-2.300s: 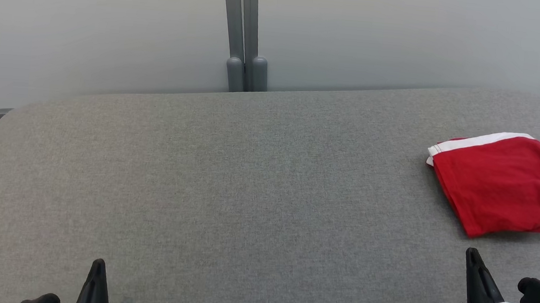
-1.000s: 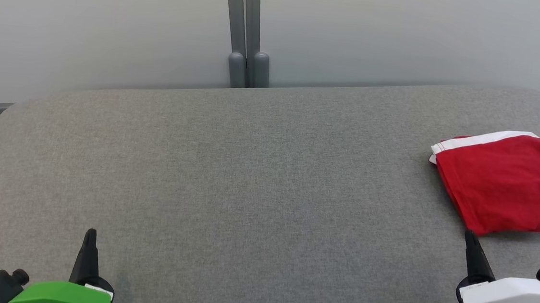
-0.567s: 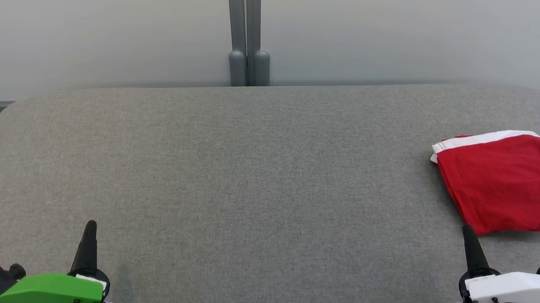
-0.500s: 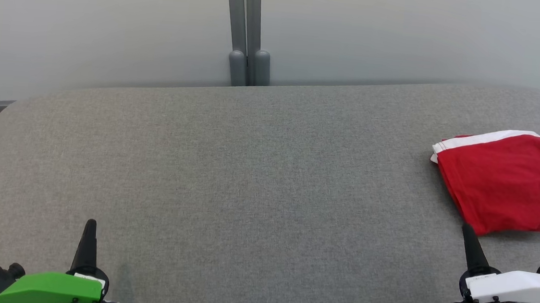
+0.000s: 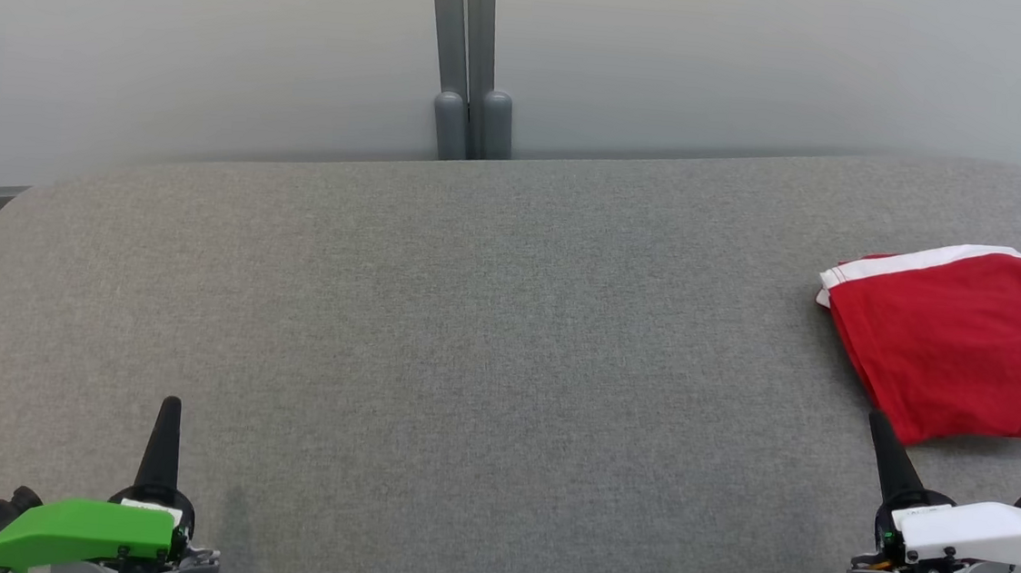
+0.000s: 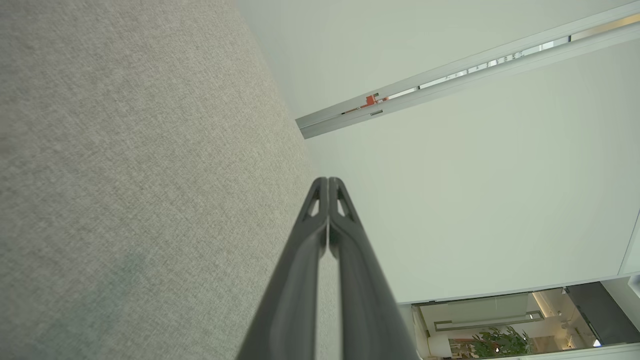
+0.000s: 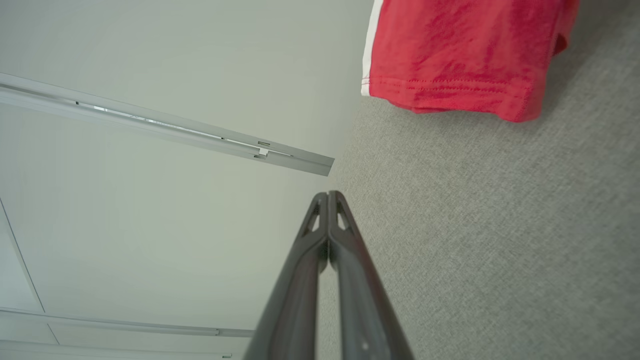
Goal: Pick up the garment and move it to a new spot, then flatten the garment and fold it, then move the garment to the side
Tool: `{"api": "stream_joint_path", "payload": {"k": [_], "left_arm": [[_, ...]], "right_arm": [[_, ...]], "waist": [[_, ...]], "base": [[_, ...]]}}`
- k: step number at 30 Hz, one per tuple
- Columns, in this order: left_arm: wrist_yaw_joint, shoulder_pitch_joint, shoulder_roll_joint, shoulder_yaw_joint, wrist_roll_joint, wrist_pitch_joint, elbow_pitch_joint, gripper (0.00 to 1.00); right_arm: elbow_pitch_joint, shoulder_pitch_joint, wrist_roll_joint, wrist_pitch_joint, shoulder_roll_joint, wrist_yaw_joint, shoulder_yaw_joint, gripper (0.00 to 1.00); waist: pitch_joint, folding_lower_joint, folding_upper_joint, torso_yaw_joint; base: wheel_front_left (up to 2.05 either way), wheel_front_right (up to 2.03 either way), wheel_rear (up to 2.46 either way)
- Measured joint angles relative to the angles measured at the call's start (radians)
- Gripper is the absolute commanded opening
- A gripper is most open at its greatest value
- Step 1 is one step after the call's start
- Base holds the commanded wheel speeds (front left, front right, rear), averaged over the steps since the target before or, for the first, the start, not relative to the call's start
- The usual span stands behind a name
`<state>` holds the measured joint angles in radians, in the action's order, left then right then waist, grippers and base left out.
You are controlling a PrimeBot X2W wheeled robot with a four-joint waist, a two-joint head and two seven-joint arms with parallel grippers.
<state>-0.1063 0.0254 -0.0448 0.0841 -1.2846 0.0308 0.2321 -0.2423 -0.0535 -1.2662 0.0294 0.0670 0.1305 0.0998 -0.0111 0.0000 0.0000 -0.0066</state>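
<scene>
Lying at the right edge of the head view, a little above mid-height: one red garment (image 5: 961, 345), folded into a thick pad. It has a white band along its upper left edge and dark lettering at its upper right, partly cut off by the frame. It rests on the grey fabric surface (image 5: 470, 338), and neither pincer touches it. The same garment appears at the upper right of the right wrist view, stitched hem toward the camera, white stripe on its left side. Left gripper (image 5: 169, 407): lower left of the head view, fingers pressed together into one dark point, holding nothing, green cover (image 5: 77, 530) on the wrist behind it. In the left wrist view the two fingers meet tip to tip at mid-frame, over the border between grey fabric on the left and pale wall on the right. Right gripper (image 5: 879, 425): lower right of the head view, likewise closed and empty, its tip just beside the garment's lower corner with no grey fabric visible between them, white cover (image 5: 975, 525) behind it. Background: pale wall panels (image 5: 220, 45) across the top of the head view, grey double post (image 5: 467, 55) at upper centre. Potted plant (image 6: 492, 345): lower right corner of the left wrist view.
</scene>
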Motion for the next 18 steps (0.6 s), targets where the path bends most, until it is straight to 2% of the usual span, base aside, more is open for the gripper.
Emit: {"api": "stream_joint_path", "payload": {"k": [18], "left_arm": [[-0.009, 0.033, -0.001, 0.012, -0.149, 0.039, 0.005, 0.00]], "right_arm": [[-0.001, -0.023, -0.154, 0.040, -0.009, 0.000, 0.006, 0.00]], "waist": [[0.006, 0.0000, 0.0000, 0.003]], "base": [[0.00, 0.00, 0.00]]}}
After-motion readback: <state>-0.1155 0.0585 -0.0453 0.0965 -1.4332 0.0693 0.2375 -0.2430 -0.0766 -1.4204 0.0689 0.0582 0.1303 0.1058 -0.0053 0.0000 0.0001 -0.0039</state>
